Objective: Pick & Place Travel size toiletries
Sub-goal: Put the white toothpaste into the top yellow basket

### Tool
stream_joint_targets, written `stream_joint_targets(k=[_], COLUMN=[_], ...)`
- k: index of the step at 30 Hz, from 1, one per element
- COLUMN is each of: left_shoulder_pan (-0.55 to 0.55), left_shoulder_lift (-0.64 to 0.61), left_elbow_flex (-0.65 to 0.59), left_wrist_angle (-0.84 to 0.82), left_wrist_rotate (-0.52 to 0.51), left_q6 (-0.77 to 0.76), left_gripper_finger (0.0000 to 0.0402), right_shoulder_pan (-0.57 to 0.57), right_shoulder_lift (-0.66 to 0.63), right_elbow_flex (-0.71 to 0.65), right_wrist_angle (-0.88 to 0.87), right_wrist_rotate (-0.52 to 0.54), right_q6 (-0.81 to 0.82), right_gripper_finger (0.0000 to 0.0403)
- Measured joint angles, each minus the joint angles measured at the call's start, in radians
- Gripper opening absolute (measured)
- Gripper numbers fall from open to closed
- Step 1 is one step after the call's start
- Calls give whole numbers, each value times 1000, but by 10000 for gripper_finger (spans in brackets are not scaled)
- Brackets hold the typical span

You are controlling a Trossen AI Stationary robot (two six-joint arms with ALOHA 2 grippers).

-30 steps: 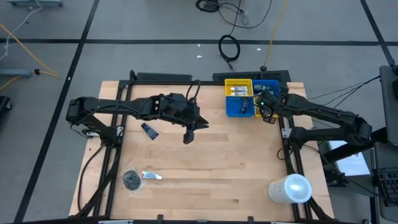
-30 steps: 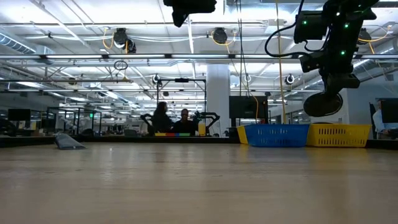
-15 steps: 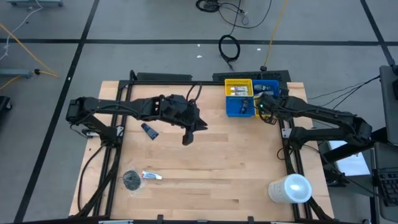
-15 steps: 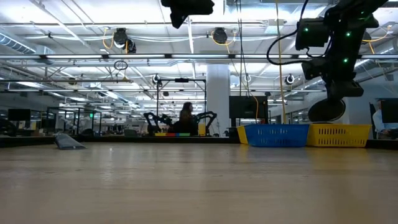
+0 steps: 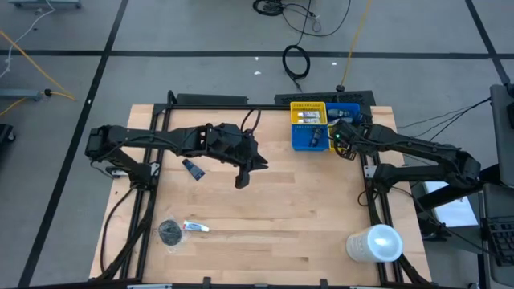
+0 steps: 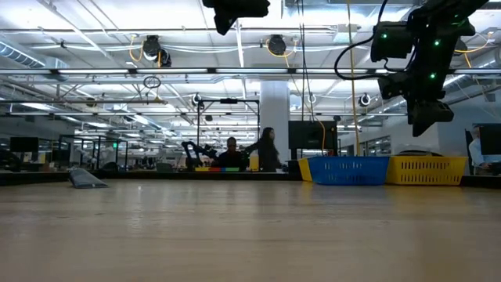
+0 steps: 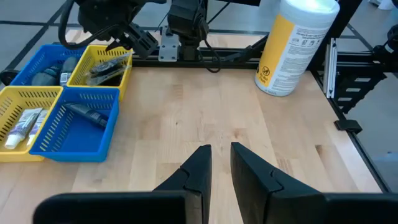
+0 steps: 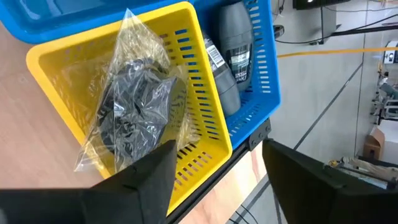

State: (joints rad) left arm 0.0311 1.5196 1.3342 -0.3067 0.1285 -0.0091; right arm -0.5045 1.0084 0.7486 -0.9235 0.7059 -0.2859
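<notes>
My right gripper hangs open above the far-right bins, touching nothing. Right below it a dark item in a clear bag lies in a yellow bin. Grey bottles stand in the blue bin beside it. On the table's left lie a dark blue item, a round dark tin and a white tube. My left gripper hovers over mid-table, its fingers nearly together with nothing between them.
Another yellow bin and another blue bin, each with small items, stand left of the two below my right gripper. A big white cylinder stands at the near right corner. Bare wood lies between the arms.
My right gripper has let go of the bagged dark item. It hung below the fingers a second ago and has dropped into the yellow bin, out of the low view. The gripper itself has stayed above the bins.
</notes>
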Motion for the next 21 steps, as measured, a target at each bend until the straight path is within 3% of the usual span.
stream_joint_targets(k=[4,10,17,21], left_shoulder_pan=[0,6,-13,-65], left_shoulder_lift=[0,-16,-19,-18], left_elbow_flex=[1,1,1,1], left_wrist_angle=[-61,-352,-686,-784], left_wrist_rotate=[0,-5,-96,-103], left_q6=[-60,-221,-404,-471], left_gripper_finger=[56,56,56,56], right_shoulder_pan=[6,59,136,173], right_shoulder_lift=[0,0,0,0], right_elbow_flex=[0,0,0,0], right_wrist_angle=[4,56,181,213], right_wrist_rotate=[0,0,-1,-4], right_q6=[-14,-13,-24,-33], right_gripper_finger=[244,241,239,238])
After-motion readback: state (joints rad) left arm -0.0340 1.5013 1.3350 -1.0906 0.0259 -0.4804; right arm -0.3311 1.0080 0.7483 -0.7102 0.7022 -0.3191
